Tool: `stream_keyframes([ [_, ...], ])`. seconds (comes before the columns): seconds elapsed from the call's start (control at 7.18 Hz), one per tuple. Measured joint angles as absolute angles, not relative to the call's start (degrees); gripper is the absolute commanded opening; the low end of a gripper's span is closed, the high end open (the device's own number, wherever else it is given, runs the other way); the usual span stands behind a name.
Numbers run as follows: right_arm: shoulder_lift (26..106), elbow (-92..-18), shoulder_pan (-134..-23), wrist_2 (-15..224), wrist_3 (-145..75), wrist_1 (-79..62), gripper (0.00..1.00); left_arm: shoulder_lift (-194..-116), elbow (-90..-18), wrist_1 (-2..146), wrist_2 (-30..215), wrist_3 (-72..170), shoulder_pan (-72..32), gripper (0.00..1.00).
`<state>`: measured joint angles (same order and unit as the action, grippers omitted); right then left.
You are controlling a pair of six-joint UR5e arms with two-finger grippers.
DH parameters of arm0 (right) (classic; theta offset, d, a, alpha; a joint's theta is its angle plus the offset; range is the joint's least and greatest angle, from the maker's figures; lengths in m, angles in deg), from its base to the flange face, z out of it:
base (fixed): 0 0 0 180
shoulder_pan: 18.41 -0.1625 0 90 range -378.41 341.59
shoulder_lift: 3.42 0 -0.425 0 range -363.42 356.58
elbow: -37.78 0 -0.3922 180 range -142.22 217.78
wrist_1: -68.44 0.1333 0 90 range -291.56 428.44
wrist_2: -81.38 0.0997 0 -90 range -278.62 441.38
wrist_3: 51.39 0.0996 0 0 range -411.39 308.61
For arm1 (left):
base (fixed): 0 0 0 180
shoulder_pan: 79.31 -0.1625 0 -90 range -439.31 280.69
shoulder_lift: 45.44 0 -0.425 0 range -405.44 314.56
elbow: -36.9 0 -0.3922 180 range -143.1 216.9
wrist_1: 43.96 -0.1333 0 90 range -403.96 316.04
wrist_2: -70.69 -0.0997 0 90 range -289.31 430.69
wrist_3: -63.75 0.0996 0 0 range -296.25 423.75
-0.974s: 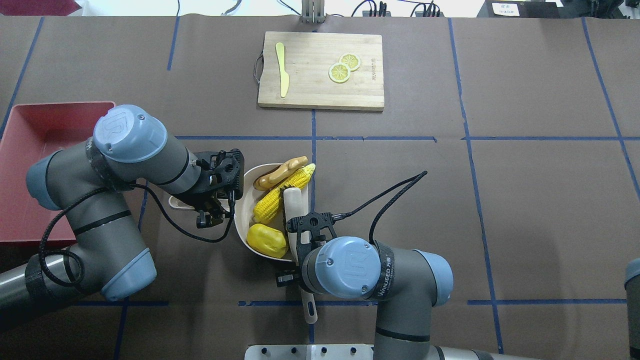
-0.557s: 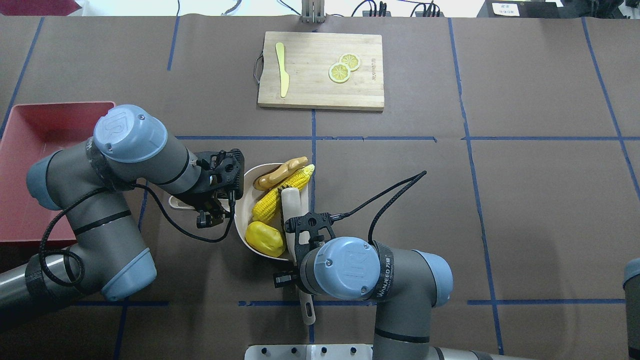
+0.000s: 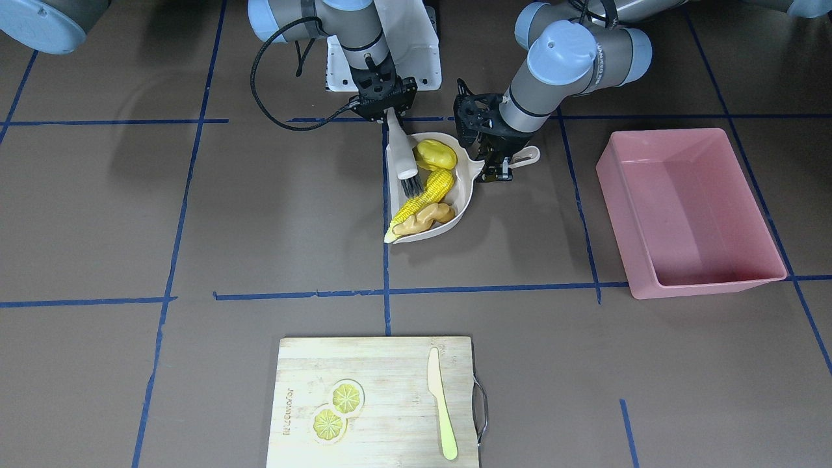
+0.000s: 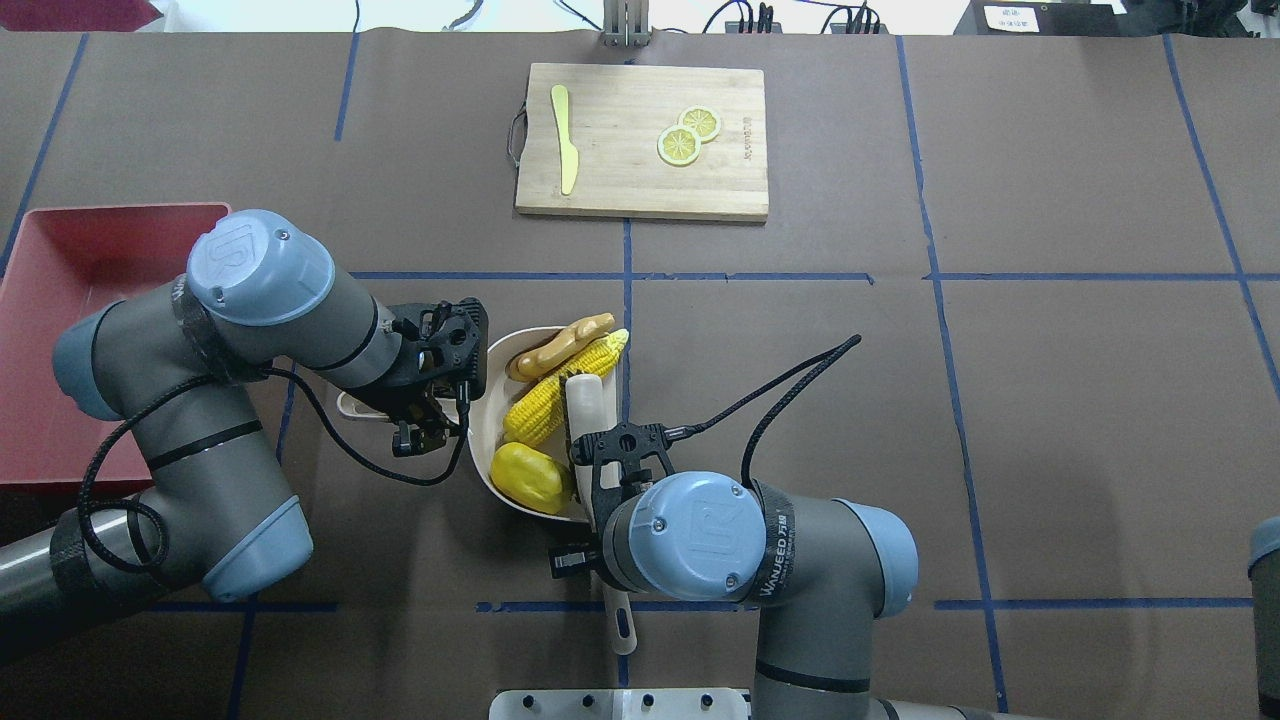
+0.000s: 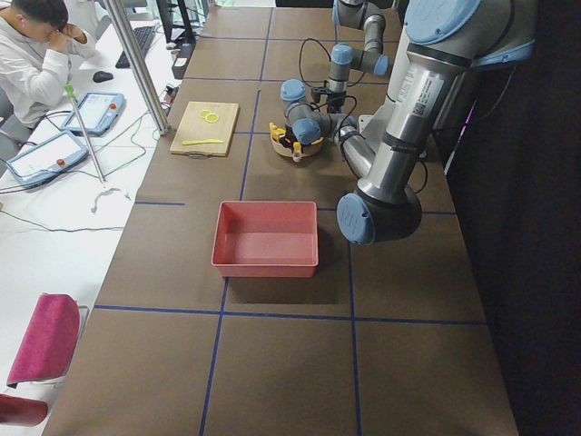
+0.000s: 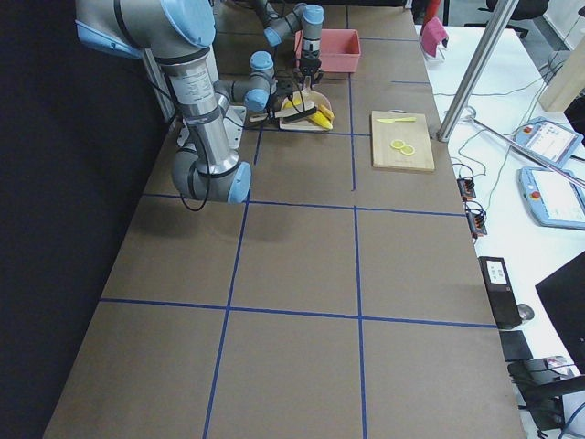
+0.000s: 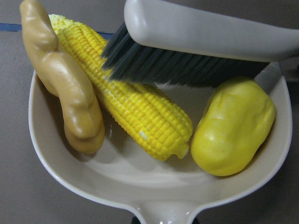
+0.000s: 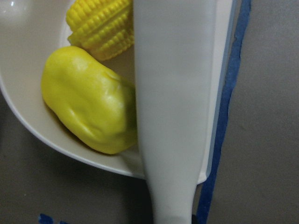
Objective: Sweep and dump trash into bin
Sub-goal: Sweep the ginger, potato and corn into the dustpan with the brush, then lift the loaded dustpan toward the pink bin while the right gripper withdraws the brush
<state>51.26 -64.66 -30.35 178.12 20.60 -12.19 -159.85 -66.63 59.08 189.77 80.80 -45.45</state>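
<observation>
Entry: I keep my left hand [image 3: 499, 166] clamped on the handle of the dustpan [image 3: 463, 195], with the corn cob [image 3: 426, 194], potato [image 3: 435, 153] and ginger root [image 3: 426, 220] inside and my right hand [image 3: 387, 112] clamped on the brush [image 3: 403, 153] over them; the bin [image 3: 617, 214] lies beyond my left hand toward the left edge of the worktop [image 3: 195, 227], left arm nearer.

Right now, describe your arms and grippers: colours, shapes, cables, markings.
The left arm and right arm are grey tubes with pale blue joint caps bearing a logo. Black straps band both; the right arm's carries white lettering. A black cable loops along each to the black left gripper and right gripper.
</observation>
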Motion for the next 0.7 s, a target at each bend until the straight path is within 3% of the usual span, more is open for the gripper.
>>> stream_keyframes([
  [0.7, 51.72, -72.65, -33.65, 182.31, 20.31, -26.43, 0.0, -158.69, -66.43, 64.32, 190.02, 80.26, -45.14, 0.0],
])
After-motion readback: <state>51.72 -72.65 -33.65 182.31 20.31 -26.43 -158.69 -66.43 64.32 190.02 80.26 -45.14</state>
